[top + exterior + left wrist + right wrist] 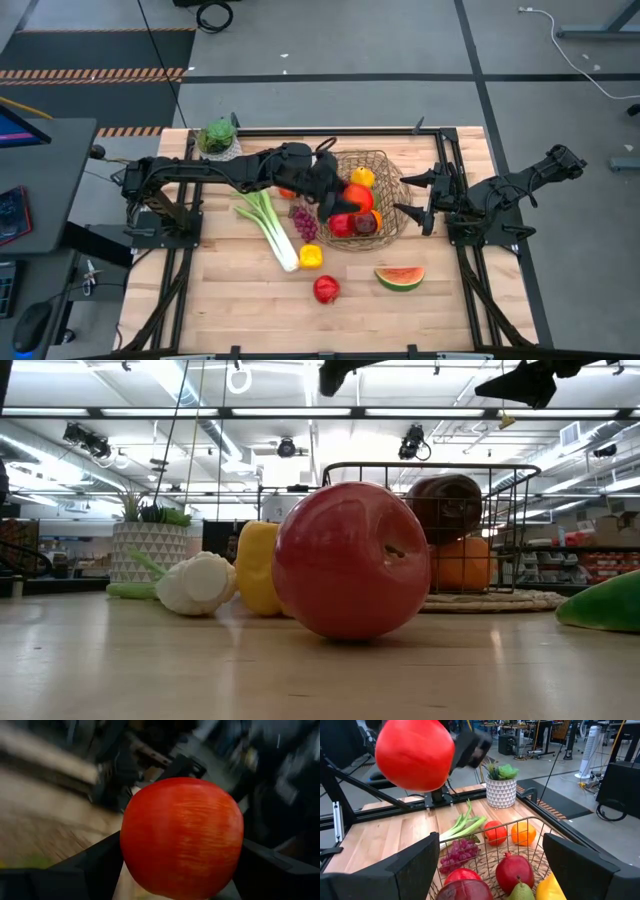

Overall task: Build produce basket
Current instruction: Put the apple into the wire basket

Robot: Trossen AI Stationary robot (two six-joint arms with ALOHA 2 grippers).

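Observation:
The wire basket (385, 165) sits right of the table's middle and holds several fruits, among them a yellow one (363, 178) and a dark red one (366, 225). My left gripper (352, 200) reaches over the basket from the table's left, shut on a red apple (358, 196). That apple hangs high in the right wrist view (415, 752), above the basket's rim (485, 827). My right gripper (412, 196) waits open at the basket's right edge. On the table lie a leek (270, 228), grapes (303, 222), a yellow pepper (311, 257), another red apple (326, 289) and a watermelon slice (400, 277). My left gripper pinches the red apple (182, 837) between its two fingers, one finger (92, 865) on each of two opposite sides. The fingers come from the table's left. The apple is lifted clear and hangs in the air above the basket, as the right wrist view shows.
A potted plant (217, 137) stands at the far edge, left of the basket. An orange (523, 834) and a red fruit (495, 832) lie just outside the basket's left rim, under my left arm. Bare wood shows along the near edge (240, 320).

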